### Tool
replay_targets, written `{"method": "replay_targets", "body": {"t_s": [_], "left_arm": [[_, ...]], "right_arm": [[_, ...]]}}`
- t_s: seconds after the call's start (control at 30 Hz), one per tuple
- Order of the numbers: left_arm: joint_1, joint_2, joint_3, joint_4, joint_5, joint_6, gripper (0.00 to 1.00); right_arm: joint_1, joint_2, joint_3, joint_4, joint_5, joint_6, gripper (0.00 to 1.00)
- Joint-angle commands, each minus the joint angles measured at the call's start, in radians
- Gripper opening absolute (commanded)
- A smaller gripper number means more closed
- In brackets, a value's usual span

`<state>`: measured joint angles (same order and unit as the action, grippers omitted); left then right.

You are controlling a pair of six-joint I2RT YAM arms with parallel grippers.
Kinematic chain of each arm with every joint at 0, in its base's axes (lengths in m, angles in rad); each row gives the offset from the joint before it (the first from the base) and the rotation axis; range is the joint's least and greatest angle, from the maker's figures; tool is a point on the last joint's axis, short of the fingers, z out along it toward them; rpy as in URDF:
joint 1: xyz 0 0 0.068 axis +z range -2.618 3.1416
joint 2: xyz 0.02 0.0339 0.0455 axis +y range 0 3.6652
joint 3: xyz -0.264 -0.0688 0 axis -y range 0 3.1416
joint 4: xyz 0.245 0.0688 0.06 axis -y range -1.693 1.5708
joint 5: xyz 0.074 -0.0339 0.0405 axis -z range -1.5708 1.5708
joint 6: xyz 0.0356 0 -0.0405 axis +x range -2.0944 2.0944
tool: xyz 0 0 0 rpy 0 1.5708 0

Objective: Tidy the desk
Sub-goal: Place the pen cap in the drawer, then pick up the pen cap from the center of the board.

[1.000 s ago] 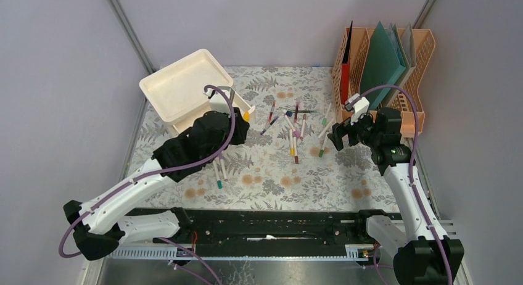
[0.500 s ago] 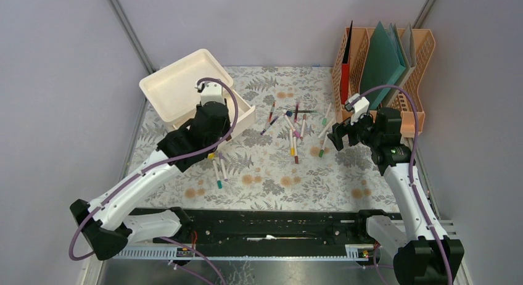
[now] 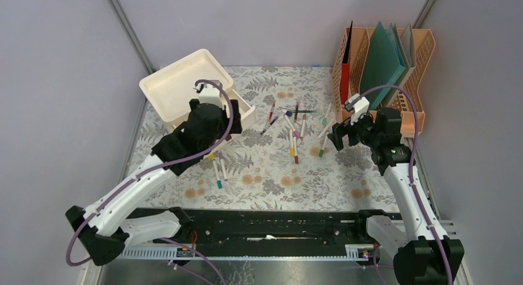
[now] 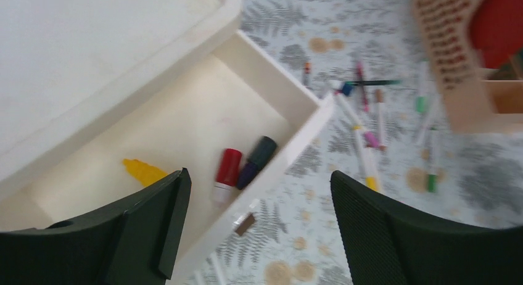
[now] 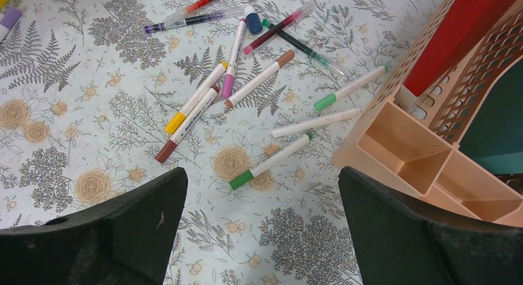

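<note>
Left gripper [image 4: 259, 177] gapes empty over the drawer [image 4: 290, 143]. Right gripper [image 5: 262, 174], wide too, hovers above a green-tipped pen [image 5: 271, 160] lying slantwise toward the desk's [image 5: 74, 143] right edge.

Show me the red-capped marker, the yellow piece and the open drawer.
red-capped marker [image 4: 229, 168], left wrist view, its red cap
yellow piece [image 4: 143, 172], left wrist view, its middle
open drawer [image 4: 280, 68], left wrist view, its side wall

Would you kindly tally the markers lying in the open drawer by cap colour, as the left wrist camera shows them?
red-capped marker: 1
dark-capped marker: 1
Total in the drawer: 2
</note>
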<state>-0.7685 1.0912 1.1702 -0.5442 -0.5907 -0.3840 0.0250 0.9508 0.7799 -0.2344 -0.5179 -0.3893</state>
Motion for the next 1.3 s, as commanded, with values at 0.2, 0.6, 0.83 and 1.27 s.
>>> {"method": "replay_targets", "body": {"t_s": [0.2,0.6,0.83,1.27], "left_arm": [[0.001,-0.207,-0.224,0.312,0.562,-0.044,0.99],[0.001,-0.268,-0.503,0.759,0.979,-0.24,0.99],[-0.009,-0.242,-0.548,0.791,1.02,-0.25,0.99],[-0.17,-0.165,-0.494,0.661,0.817,-0.127,0.99]], "right_arm": [[-0.006,-0.01,-0.009,0.02,-0.074,-0.032,1.0],[-0.005,-0.04,-0.04,0.042,-0.137,-0.056,1.0],[-0.006,-0.038,-0.047,0.043,-0.155,-0.067,1.0],[-0.005,-0.036,-0.054,0.047,-0.174,-0.077,1.0]]}}
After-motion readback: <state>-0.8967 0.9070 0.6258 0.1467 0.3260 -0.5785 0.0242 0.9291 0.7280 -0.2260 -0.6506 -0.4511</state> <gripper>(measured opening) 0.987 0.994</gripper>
